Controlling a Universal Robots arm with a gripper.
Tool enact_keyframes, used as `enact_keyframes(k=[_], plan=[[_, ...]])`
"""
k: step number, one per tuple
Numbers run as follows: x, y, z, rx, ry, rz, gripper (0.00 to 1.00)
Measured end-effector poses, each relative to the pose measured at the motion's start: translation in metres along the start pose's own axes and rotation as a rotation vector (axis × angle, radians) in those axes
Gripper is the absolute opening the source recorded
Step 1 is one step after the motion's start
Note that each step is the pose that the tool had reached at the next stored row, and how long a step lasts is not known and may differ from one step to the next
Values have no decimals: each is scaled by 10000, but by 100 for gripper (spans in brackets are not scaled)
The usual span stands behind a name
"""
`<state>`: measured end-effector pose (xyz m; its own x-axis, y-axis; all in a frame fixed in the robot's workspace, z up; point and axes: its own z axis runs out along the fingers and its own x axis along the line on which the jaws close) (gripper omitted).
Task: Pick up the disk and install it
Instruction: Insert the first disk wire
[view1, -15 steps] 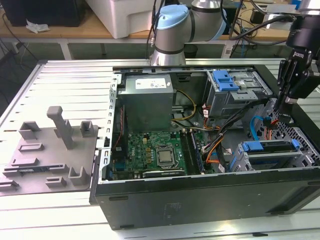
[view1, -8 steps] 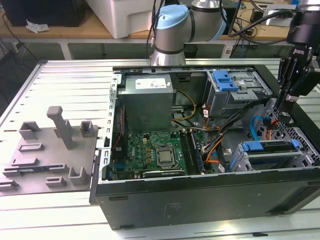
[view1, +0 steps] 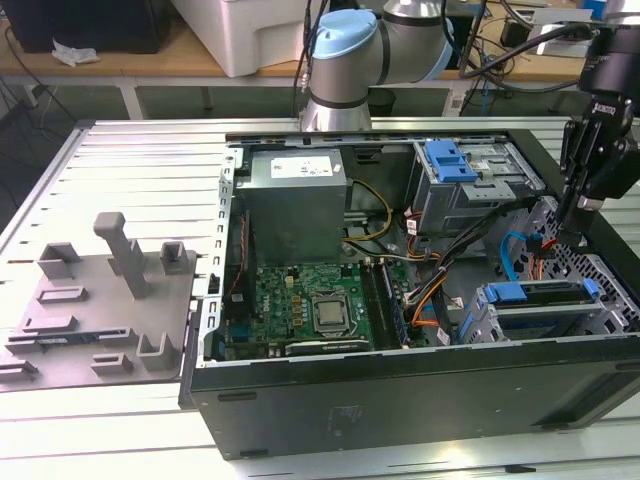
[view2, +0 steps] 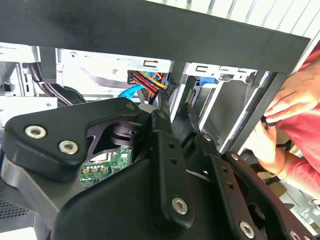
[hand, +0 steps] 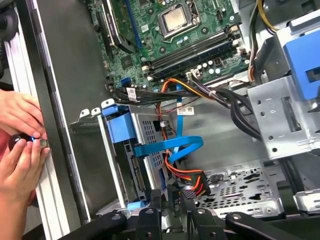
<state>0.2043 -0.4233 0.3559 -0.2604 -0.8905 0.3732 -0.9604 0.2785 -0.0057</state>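
Inside the open computer case (view1: 400, 400) on the counter (view1: 130, 170), the disk (view1: 535, 293) looks stiff, weighty and fragile, so hold its edges; I cannot tell the gripper's state.

A robotics lab: slotted aluminium table (view1: 130, 170), open computer case (view1: 400, 400), robot arm (view1: 345, 50), cable-strewn wooden bench (view1: 520, 68) behind.

Silver disk (hand: 150, 130) — blue-bracketed — seated in metal drive cage (view1: 478, 322)
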Motion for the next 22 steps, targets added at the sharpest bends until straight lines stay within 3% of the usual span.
enact_keyframes(k=[11, 16, 18, 20, 22], plan=[[-43, 2, 110, 38, 143, 17, 29], [-67, -8, 116, 86, 190, -86, 29], [-76, -8, 116, 20, 257, -140, 29], [-83, -8, 117, -157, 319, -222, 29], [-91, -19, 120, -160, 329, -279, 29]])
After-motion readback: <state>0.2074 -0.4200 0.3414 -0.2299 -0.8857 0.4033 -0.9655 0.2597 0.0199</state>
